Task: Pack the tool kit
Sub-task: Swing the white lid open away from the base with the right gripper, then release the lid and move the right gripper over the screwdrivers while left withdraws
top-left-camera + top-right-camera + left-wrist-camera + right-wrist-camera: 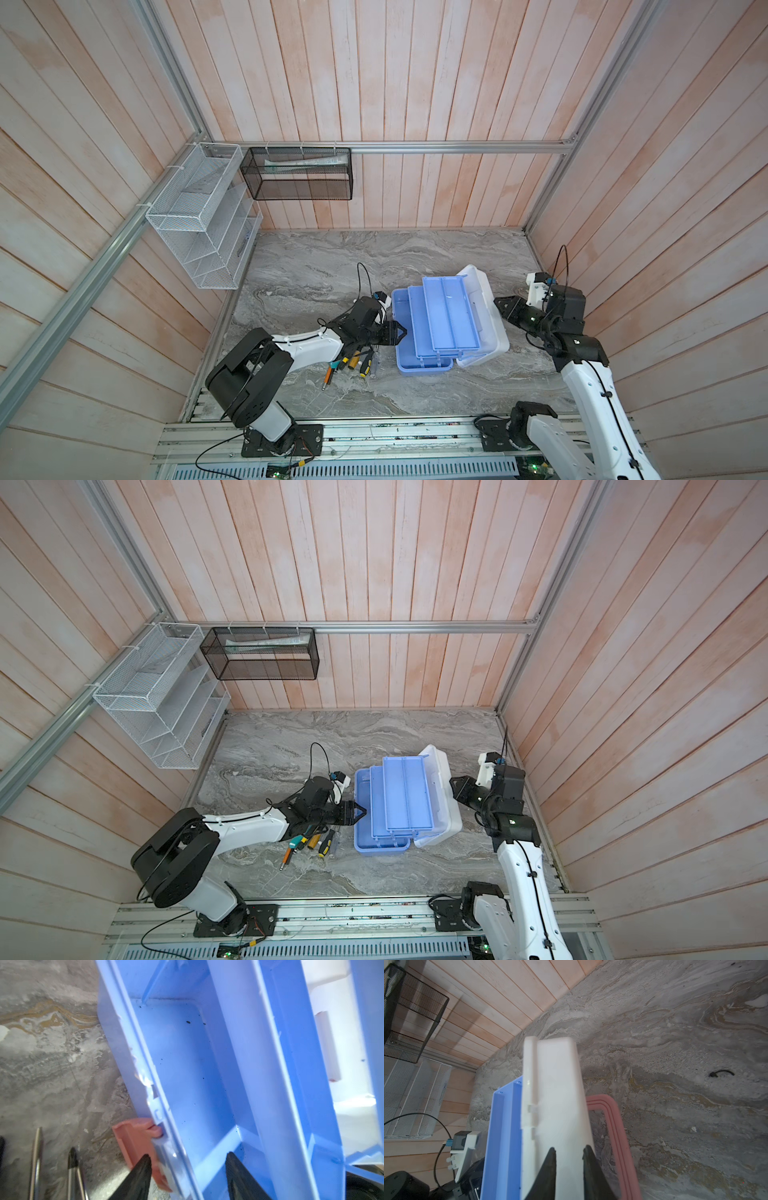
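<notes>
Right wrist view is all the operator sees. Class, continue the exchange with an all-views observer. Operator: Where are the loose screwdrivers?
Observer: The screwdrivers lie bunched on the marble table, just left of the blue base.
Operator: Anything packed in that base?
Observer: No; its visible floor holds only dark specks.
Operator: And the left gripper?
Observer: Its jaws stand open, straddling the base's wall at the pink latch.
</notes>
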Motion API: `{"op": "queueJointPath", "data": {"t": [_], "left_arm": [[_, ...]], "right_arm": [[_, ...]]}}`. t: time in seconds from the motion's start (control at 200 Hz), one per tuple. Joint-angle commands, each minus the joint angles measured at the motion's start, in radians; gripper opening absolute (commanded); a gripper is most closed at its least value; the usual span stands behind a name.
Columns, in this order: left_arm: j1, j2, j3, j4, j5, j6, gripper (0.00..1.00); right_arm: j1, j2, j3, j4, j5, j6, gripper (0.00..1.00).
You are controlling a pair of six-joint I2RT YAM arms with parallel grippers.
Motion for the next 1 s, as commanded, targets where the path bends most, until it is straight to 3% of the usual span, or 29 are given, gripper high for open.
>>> {"op": "queueJointPath", "data": {"t": [0.0, 0.105, 0.255, 0.57, 0.635, 0.705, 0.8, 0.995], "left_arm": [[-0.012, 0.016, -0.011, 0.053, 0.029, -0.012, 0.58], [-0.025, 0.033, -0.01, 0.074, 0.036, -0.018, 0.58], [-0.037, 0.048, -0.001, 0.083, 0.045, -0.026, 0.58], [-0.07, 0.043, 0.039, 0.067, 0.02, -0.022, 0.59], [-0.069, 0.0, 0.048, 0.004, -0.062, -0.001, 0.63], [-0.055, -0.073, 0.058, -0.098, -0.182, 0.018, 0.77], [0.0, -0.191, 0.052, -0.213, -0.286, 0.035, 0.89], [0.173, -0.447, -0.028, -0.359, -0.47, 0.129, 1.0]], "right_arm": [[-0.006, 0.016, 0.055, -0.064, 0.075, -0.049, 0.21], [-0.006, 0.033, 0.1, -0.094, 0.118, -0.081, 0.2], [0.04, 0.061, 0.131, -0.116, 0.093, -0.12, 0.2], [0.276, 0.176, 0.172, -0.166, 0.344, -0.135, 0.24], [0.352, 0.195, 0.217, -0.178, 0.389, -0.127, 0.25], [0.436, 0.213, 0.265, -0.197, 0.432, -0.098, 0.26], [0.589, 0.243, 0.297, -0.192, 0.487, -0.01, 0.26], [0.969, 0.418, 0.344, -0.093, 0.614, 0.181, 0.29]]}}
